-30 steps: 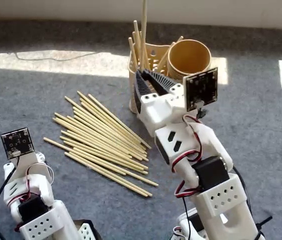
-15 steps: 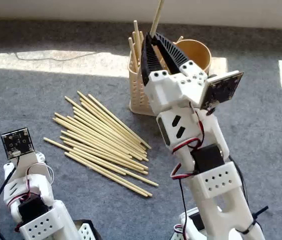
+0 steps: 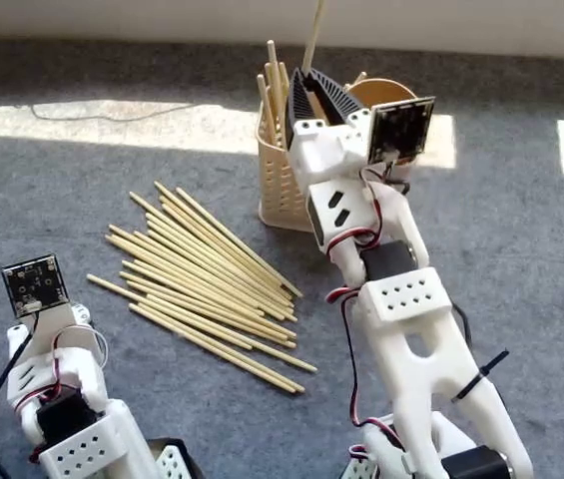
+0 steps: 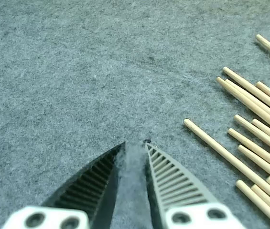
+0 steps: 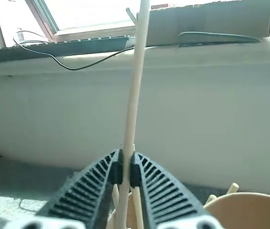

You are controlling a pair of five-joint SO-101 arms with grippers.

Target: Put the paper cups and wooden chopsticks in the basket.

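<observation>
My right gripper (image 3: 310,80) hangs over the cream basket (image 3: 280,190) at the back, shut on one wooden chopstick (image 3: 313,38) that stands almost upright. In the right wrist view the same chopstick (image 5: 135,90) rises from between my right gripper's (image 5: 125,164) closed fingers. A paper cup (image 3: 386,95) and a few chopsticks stand in the basket; the paper cup's rim (image 5: 249,207) shows close by. A pile of several chopsticks (image 3: 207,284) lies on the carpet left of the basket. My left gripper (image 4: 135,143) sits low over bare carpet, slightly open, beside the chopsticks' ends (image 4: 249,138).
Grey carpet (image 3: 82,200) covers the floor, with a sunlit strip at the back. A white wall (image 5: 211,105) and a window sill with a cable run behind the basket. The left arm's base (image 3: 62,399) sits at the front left corner.
The right arm has stretched forward, carrying the held chopstick from beside the basket to over its opening. The left arm has kept still.
</observation>
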